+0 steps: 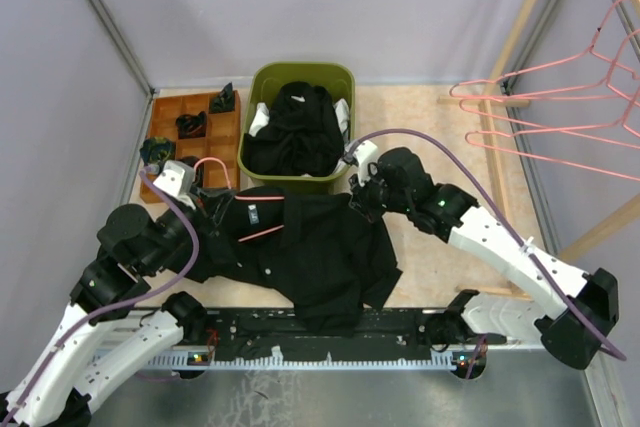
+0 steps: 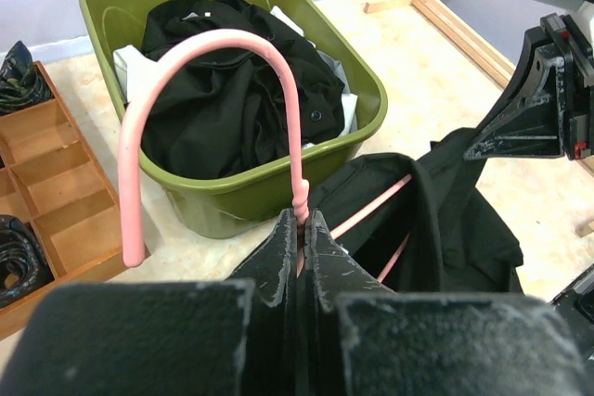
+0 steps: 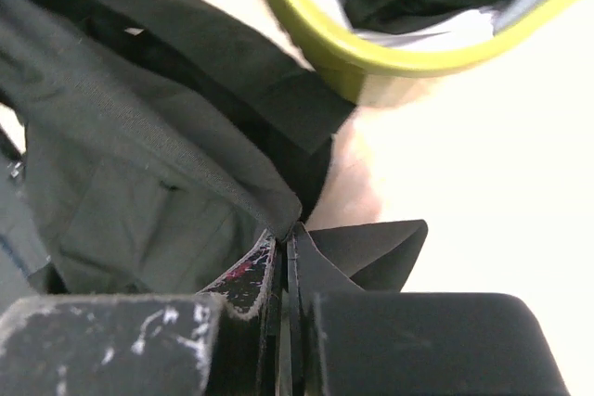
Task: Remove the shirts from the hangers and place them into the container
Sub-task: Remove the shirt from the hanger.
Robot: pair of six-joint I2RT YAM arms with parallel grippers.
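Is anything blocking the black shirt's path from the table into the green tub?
Nothing lies between: the black shirt sits by the near wall of the tub. But the pink hanger, gripped by the left end effector, is inside it.

No readable text in any view, small pale tag on the black shirt, print too tiny to read

Bare desk lies open right of the container. The wooden tray hems its left side; rack poles and hangers crowd the far right.
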